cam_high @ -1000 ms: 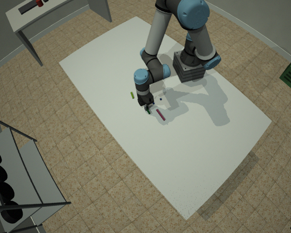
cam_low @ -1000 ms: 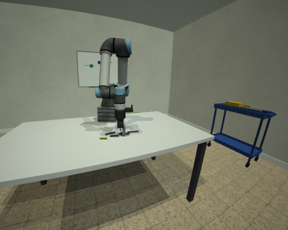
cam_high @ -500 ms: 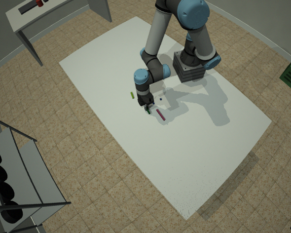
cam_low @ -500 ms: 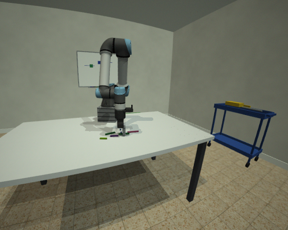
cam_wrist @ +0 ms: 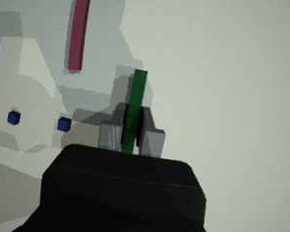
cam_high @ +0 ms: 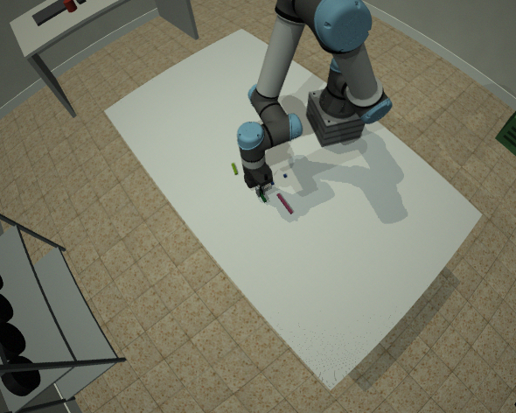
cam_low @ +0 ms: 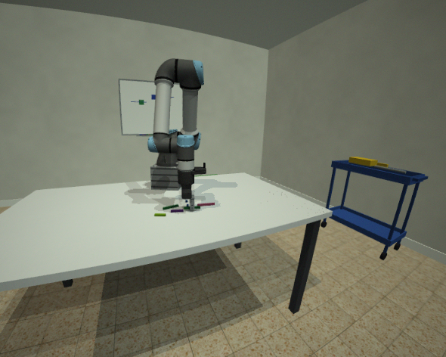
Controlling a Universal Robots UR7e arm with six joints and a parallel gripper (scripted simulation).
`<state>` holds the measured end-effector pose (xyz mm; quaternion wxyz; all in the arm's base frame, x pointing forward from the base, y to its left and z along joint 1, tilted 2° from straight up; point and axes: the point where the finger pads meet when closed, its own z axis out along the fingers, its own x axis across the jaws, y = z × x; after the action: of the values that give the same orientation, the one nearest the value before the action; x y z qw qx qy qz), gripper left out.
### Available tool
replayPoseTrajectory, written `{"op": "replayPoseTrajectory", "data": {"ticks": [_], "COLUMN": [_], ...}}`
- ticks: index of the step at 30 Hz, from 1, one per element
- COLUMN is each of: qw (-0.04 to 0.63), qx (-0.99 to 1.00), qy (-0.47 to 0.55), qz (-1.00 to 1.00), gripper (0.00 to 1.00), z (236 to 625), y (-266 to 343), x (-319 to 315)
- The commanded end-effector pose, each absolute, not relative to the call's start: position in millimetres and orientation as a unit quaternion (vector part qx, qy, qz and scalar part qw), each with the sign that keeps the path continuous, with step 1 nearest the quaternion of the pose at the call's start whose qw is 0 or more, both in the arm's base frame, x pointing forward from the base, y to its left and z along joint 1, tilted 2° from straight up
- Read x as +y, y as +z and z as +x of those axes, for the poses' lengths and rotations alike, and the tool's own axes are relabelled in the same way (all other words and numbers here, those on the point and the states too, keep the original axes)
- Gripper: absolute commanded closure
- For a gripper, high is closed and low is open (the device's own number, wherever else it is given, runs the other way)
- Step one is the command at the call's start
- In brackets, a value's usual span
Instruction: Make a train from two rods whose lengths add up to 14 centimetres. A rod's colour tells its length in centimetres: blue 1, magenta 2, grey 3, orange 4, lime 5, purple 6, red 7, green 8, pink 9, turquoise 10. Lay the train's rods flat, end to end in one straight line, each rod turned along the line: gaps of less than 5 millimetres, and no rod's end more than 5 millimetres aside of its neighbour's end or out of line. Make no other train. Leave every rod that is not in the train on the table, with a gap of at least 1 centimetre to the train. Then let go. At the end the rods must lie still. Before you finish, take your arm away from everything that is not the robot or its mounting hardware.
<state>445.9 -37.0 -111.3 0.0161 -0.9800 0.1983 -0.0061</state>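
Note:
My gripper [cam_high: 261, 192] [cam_low: 192, 207] [cam_wrist: 132, 117] is shut on a green rod [cam_high: 263, 198] [cam_low: 196, 207] [cam_wrist: 139, 92] and holds it level, low over the white table [cam_high: 338, 266] [cam_low: 81, 230]. I cannot tell whether the rod touches the table. A pinkish-red rod [cam_high: 284, 203] [cam_low: 206, 204] [cam_wrist: 81, 21] lies flat close by, roughly parallel to the held rod. In the exterior view a purple rod [cam_low: 176, 210] and a second dark green rod [cam_low: 170, 206] lie on the gripper's other side. A lime rod [cam_high: 234, 168] [cam_low: 159, 215] lies farther off. Two small blue rods [cam_wrist: 14, 117] [cam_wrist: 64, 123] lie near the gripper.
The arm's base [cam_high: 336, 122] stands on the table behind the rods. A blue cart [cam_low: 373, 191] stands off the table to the right. A grey side table [cam_high: 50, 31] and a shelf rack [cam_high: 36, 311] stand on the floor.

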Motion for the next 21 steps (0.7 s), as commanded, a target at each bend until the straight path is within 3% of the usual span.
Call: {"op": "replayPoseTrajectory", "data": {"ticks": [1,21], "qw": [0.016,0.016], "qx": [0.198,0.198], "qy": [-0.007,-0.007], "qz": [-0.98,-0.98], "gripper": [0.76,0.76], "z": [446.4,446.4], "y": [-110.9,-111.1], "x": [-37.1,-37.1]}}
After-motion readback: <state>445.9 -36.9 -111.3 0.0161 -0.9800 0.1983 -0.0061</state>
